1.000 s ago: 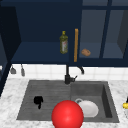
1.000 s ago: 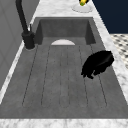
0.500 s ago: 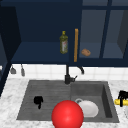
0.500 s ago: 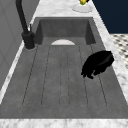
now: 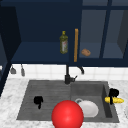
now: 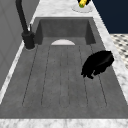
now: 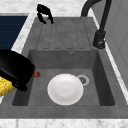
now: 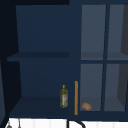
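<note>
The grey sink takes up most of the front view, its ribbed drainboard on the left and, in the basin, a white plate just at four o'clock of the drain, with a red ball low at six o'clock. The left hand hangs over the drainboard with fingers curled down and nothing in them. The right hand is closed around the corn cob at three o'clock of the basin, over its right rim (a stiff, bumpy, fairly light thing, probably best gripped around its middle).

Above my hands: dark blue wall cabinet, one door open. Behind: white tiled wall. Around: marble counter.
</note>
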Robot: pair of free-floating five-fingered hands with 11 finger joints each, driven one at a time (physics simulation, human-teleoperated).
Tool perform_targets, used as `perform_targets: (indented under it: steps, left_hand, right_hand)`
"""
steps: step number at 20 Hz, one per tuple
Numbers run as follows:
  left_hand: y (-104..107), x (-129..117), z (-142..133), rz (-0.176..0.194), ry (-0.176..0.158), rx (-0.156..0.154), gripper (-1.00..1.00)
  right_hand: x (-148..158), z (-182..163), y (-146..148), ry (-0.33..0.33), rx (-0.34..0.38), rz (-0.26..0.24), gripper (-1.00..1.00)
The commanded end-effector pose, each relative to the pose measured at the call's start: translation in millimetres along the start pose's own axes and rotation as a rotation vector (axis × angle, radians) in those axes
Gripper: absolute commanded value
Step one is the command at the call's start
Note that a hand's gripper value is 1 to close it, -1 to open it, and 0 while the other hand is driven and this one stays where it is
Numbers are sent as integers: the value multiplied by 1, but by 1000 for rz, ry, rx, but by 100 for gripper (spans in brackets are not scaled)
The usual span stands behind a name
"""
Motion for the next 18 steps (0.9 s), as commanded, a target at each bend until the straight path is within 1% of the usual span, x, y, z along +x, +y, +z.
perform_targets:
  steps: [1, 4, 8, 14, 17, 18]
  left_hand:
    - [0, 0, 0, 0, 0, 0, 0]
    - [0, 0, 0, 0, 0, 0, 0]
    - [0, 0, 0, 0, 0, 0, 0]
    - [0, 0, 0, 0, 0, 0, 0]
    - [0, 0, 0, 0, 0, 0, 0]
    - [0, 0, 0, 0, 0, 0, 0]
  right_hand:
    - [30, 3, 1, -15, -50, -28, 100]
    - [53, 7, 6, -18, -63, -37, 100]
    - [86, 10, 12, -16, -76, -36, 100]
    - [133, 15, 22, -14, -72, -36, 100]
    - [153, 16, 33, -30, -67, -30, 100]
    - [156, 17, 39, -48, -64, -24, 100]
